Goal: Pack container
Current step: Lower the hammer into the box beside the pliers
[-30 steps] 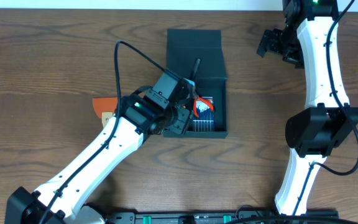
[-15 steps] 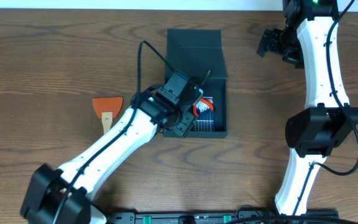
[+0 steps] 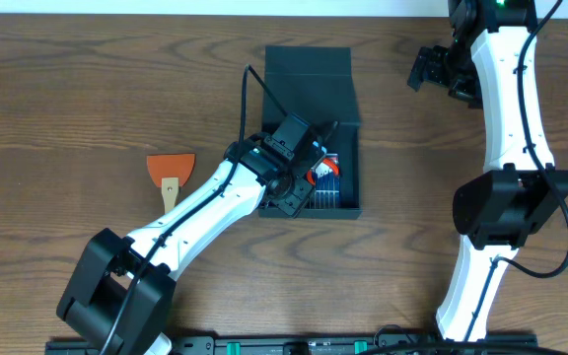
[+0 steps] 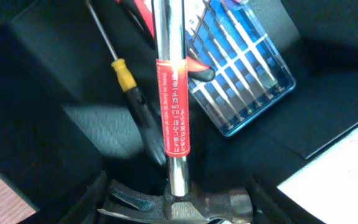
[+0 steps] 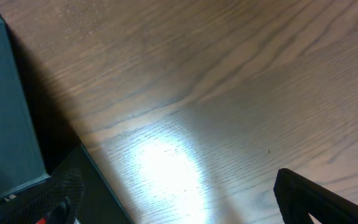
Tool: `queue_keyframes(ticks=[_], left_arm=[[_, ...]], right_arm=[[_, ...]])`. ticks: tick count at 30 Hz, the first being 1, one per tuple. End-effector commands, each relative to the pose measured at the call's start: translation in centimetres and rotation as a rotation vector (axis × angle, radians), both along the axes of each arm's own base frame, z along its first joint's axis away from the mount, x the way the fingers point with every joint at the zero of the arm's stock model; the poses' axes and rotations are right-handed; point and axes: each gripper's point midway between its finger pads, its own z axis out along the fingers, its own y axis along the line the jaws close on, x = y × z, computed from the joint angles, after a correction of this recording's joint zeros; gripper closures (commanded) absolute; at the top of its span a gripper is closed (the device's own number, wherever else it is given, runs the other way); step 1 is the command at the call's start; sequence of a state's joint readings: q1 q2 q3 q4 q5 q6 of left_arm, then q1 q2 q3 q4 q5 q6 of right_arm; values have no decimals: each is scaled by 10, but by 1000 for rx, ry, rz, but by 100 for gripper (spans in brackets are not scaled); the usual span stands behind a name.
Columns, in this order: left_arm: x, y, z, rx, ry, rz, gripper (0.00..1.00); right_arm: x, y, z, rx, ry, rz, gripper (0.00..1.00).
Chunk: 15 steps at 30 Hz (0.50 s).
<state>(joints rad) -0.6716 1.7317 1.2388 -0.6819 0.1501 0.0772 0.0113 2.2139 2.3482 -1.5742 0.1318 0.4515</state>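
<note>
The dark teal-green rectangular cardboard container [image 3: 309, 79] sits mid-tabletop with its flap lid laid back at the far side. Its open compartment lies directly under the left pincer [image 4: 178, 206]. That pincer is clamped on the head of a chrome-shafted claw hammer [image 4: 171, 124] with a red label. The shaft runs away from the pincer toward the lid end, close to the container's long axis but skewed a little to the robot's right in the overhead view.

Beneath the shaft lie a yellow-and-black-handled screwdriver [image 4: 128, 81], a clear blue plastic case [image 4: 241, 81] of small drivers and red-handled pliers [image 3: 319, 170]. Whether the hammer touches any of them cannot be told.

The left arm reaches diagonally across the brown wood-grain tabletop [image 3: 67, 89], wrist bent down over the compartment's near-left part. It is plainly the nearer arm. The right pincer [image 3: 424, 71] hangs with its jaws wide and nothing between them, well apart beyond the container's far right corner.

The coming move likely turns on squaring the shaft with the compartment's length before lowering. An orange-bladed scraper [image 3: 171, 168] with a wooden handle lies outside, to the container's left.
</note>
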Motion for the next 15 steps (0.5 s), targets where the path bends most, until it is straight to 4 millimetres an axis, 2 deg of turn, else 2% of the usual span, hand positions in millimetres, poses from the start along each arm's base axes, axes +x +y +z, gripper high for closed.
queue_keyframes(ticks=[1, 15], left_arm=[[7, -5, 5, -3, -26, -19, 39], [7, -3, -16, 34, 12, -20, 39]], right_arm=[[2, -1, 7, -11, -20, 9, 1], [2, 0, 7, -11, -20, 9, 1]])
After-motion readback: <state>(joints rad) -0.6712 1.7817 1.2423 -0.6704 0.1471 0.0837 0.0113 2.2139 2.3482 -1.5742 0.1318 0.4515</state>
